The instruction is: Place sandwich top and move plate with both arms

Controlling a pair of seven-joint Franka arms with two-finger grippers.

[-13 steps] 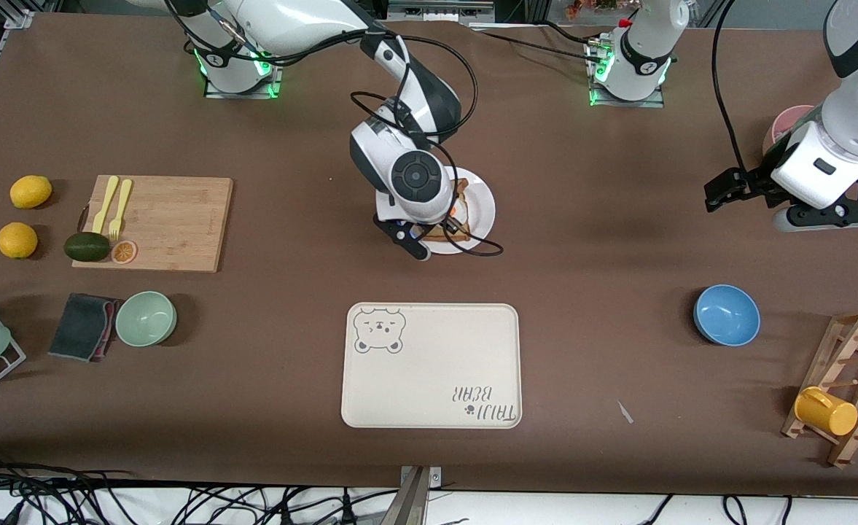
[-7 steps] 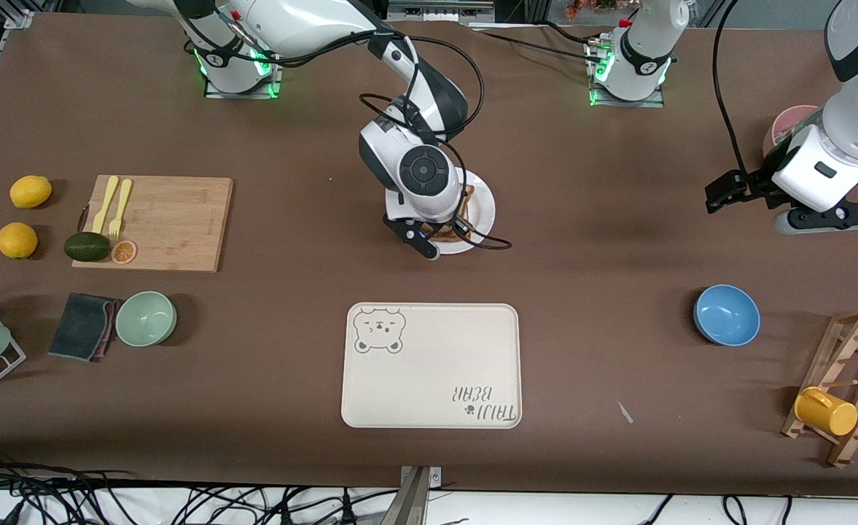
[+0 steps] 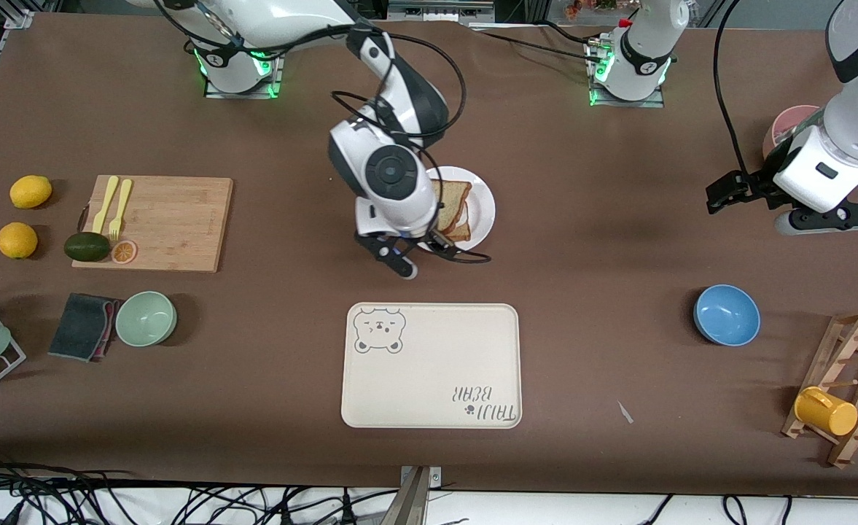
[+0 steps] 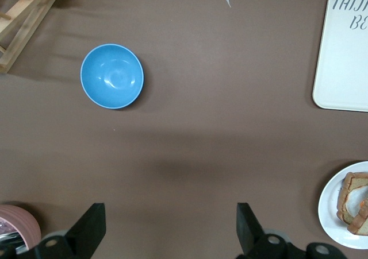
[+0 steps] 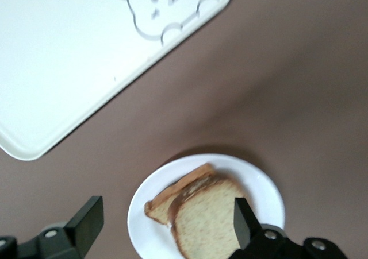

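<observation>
On brown table [image 3: 582, 292], plate [image 3: 481, 208] sits near cream tray [image 3: 432, 364].

Both arms [image 3: 392, 109] are built from glossy white shells joined by black joint bands, with black cables looped loosely along them. Bases [image 3: 239, 65] are lit green at the rim; dark two-finger grippers [image 4: 167, 236] are fitted with small silver screws.

A cream tray [image 3: 430, 364] lay nearest the camera, mid-surface. A blue bowl [image 3: 726, 314] sat toward the left arm's end. A green bowl [image 3: 146, 318], cutting board [image 3: 166, 222] and two lemons [image 3: 30, 192] sat toward the right arm's end.
</observation>
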